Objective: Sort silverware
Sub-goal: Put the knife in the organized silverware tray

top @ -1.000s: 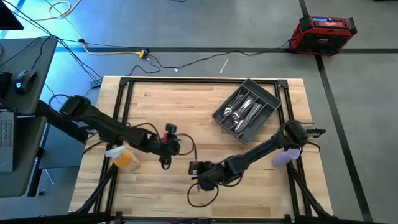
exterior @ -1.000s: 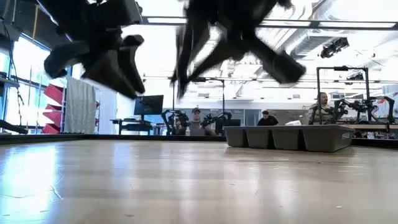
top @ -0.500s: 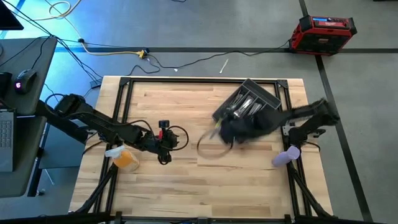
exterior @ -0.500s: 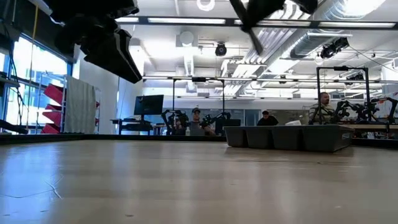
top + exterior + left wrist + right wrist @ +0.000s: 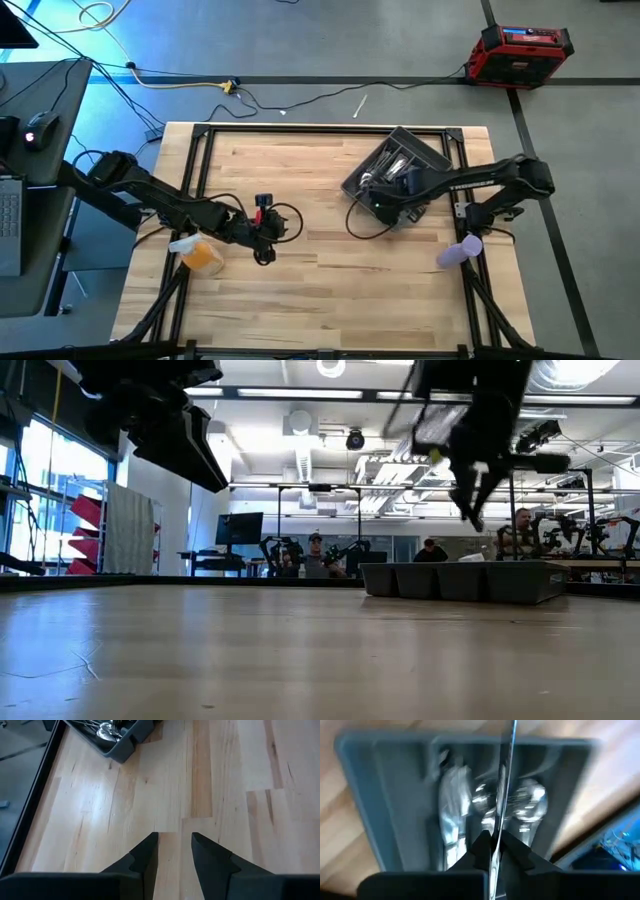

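The dark grey tray [image 5: 438,160] lies at the table's far right, with shiny spoons and other silverware [image 5: 455,790] lying in its compartments. My right gripper [image 5: 385,192] hangs over the tray's near end, shut on one slim silver piece [image 5: 502,775] that shows edge-on. In the low view this gripper [image 5: 470,450] is above the tray [image 5: 450,580]. My left gripper [image 5: 172,842] stands open above bare wood at the table's left middle [image 5: 268,224], with nothing between its fingers. My right gripper pinches the slim silver piece between its two fingers, at a spot [image 5: 494,845] near one end. The piece runs on past the fingertips, along the way the fingers point. The fingers slant down from above. The piece is lifted clear, above the spoons in the tray.
Black frame rails [image 5: 195,160] run along the table's edges. An orange thing [image 5: 203,254] sits at the left arm's base and a pale purple one [image 5: 455,252] at the right arm's. Bare wood [image 5: 300,300] fills the near half. People [image 5: 316,550] show beyond the table.
My right gripper has swung fast from the table's near middle toward the far right edge, turning as it went, and now hangs over the tray with the silver piece still shut in it.
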